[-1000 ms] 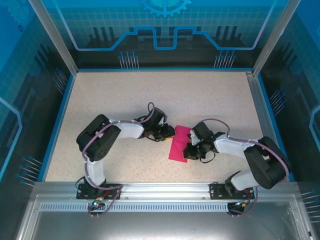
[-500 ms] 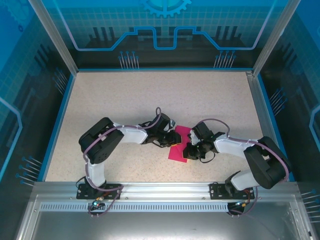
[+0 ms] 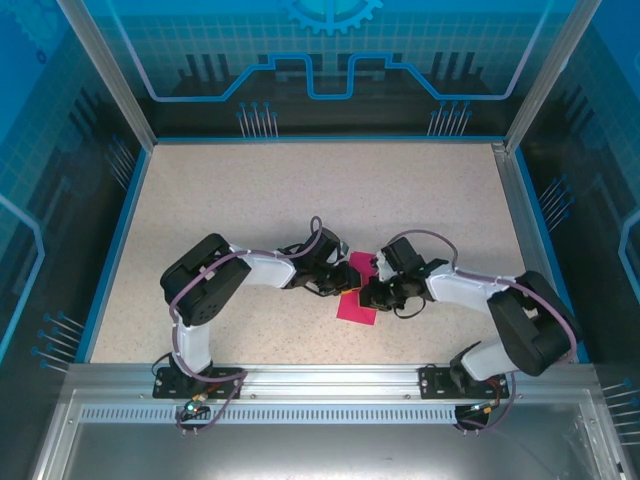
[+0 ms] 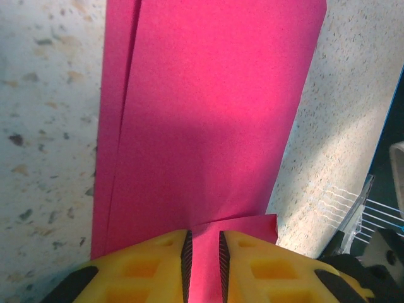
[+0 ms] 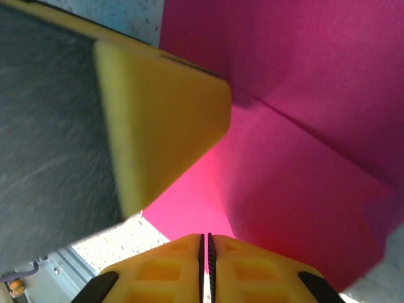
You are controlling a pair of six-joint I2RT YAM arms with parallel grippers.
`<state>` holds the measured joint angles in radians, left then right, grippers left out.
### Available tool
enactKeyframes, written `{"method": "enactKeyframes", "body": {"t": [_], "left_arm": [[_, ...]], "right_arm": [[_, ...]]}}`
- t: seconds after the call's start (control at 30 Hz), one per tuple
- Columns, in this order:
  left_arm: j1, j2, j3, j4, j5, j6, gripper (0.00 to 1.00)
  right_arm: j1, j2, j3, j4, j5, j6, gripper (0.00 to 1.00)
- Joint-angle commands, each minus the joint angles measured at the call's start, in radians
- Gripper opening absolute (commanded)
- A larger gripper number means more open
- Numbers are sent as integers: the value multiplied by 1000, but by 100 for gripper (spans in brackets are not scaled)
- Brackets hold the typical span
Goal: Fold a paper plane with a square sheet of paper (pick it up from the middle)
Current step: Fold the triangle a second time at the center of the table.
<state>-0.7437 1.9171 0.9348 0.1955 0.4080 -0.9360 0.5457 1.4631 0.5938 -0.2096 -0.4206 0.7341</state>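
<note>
Top external view has the folded pink square sheet of paper (image 3: 356, 296) lying on the speckled table (image 3: 250, 200), right between both arms. Left gripper (image 4: 203, 252) has its yellow fingers (image 4: 158, 265) parted over the paper. Right gripper (image 5: 205, 252) is slightly open above the sheet too.

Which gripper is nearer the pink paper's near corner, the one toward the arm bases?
Right. The right gripper sits over the paper just above that corner; the left gripper works the sheet's far-left part, farther from it.
</note>
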Motion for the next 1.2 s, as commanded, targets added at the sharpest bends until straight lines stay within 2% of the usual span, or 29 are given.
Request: {"method": "enactKeyframes", "body": {"t": [0.0, 0.2, 0.53, 0.77, 0.87, 1.03, 1.17], "left_arm": [[-2, 20, -7, -99, -42, 20, 23], [-2, 22, -7, -127, -65, 17, 22], [-3, 25, -3, -143, -77, 14, 21], [-3, 21, 10, -143, -61, 16, 22], [-2, 5, 10, -135, -55, 16, 22], [-3, -25, 31, -131, -42, 11, 24], [-5, -32, 56, -142, -41, 12, 24]], "right_arm": [[21, 55, 10, -9, 1, -1, 12], [18, 5, -93, -8, 5, 13, 13], [10, -188, -223, -100, -19, 36, 18], [-24, -338, -207, -209, 60, 32, 19], [-73, -385, -169, -220, 77, 24, 26], [-131, -329, -127, -90, 4, 43, 37], [-134, -212, -73, -33, -15, 42, 38]]}}
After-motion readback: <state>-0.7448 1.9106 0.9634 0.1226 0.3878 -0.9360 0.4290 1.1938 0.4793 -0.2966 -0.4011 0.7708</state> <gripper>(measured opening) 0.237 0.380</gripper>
